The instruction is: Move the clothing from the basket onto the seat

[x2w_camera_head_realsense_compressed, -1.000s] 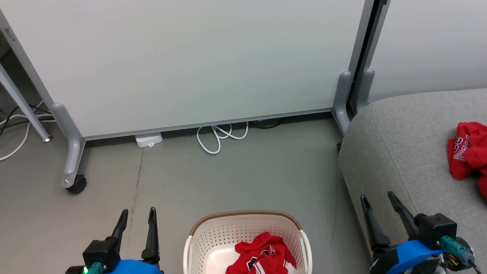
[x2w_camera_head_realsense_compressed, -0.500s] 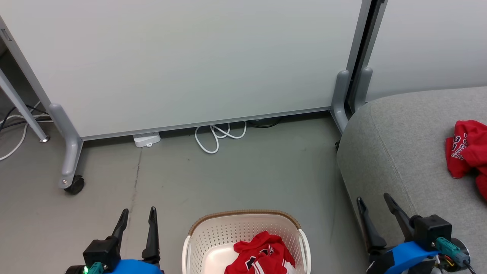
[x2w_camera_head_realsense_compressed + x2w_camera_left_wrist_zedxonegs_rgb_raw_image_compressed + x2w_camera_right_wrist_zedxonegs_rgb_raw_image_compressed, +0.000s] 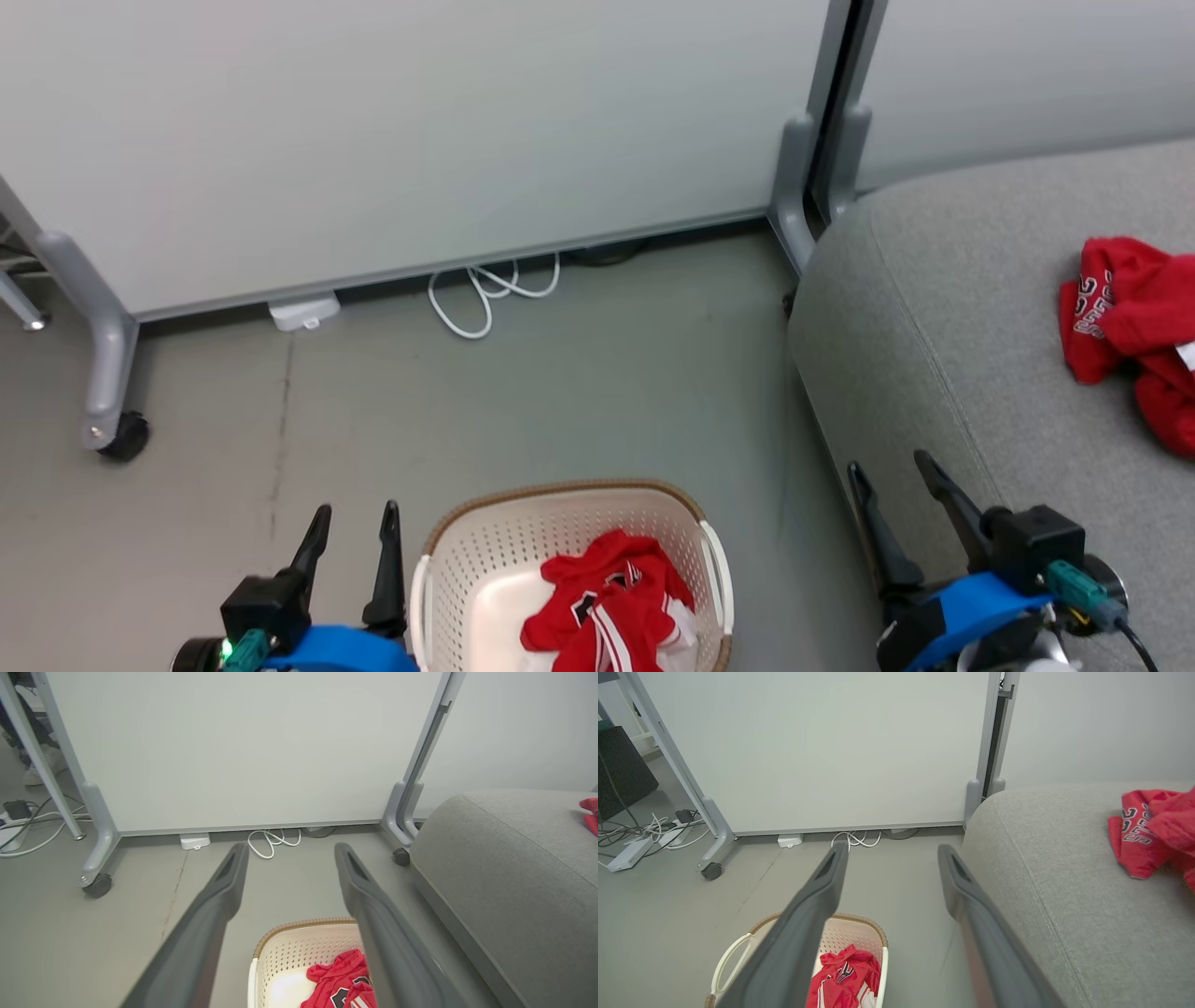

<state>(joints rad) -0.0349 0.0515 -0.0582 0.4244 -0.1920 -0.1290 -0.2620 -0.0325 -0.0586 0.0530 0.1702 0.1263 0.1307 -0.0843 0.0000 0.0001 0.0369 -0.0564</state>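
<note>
A cream perforated basket [image 3: 485,551] with a brown woven rim stands on the floor at the bottom centre, and one red garment with white trim [image 3: 607,602] lies crumpled inside it. The same basket [image 3: 285,956] [image 3: 738,952] and garment [image 3: 343,982] [image 3: 843,975] show low in both wrist views. A second red garment [image 3: 1125,322] [image 3: 1153,828] rests on the light-grey seat [image 3: 952,308] [image 3: 1064,896] [image 3: 509,868] at the right. My left gripper [image 3: 352,511] hangs open just left of the basket. My right gripper [image 3: 889,464] is open at the seat's front edge, holding nothing.
A white partition panel [image 3: 420,140] on grey wheeled legs [image 3: 107,373] closes off the far side, with a coiled white cable [image 3: 485,294] and a small white box [image 3: 303,313] at its foot. More cables and a power strip [image 3: 640,840] lie far left. Grey floor [image 3: 579,392] stretches between basket and partition.
The whole head view has shifted left and up in the picture, so the camera turned; the basket, garments and seat stay put. Both grippers remain open, the left one now a little closer to the basket.
</note>
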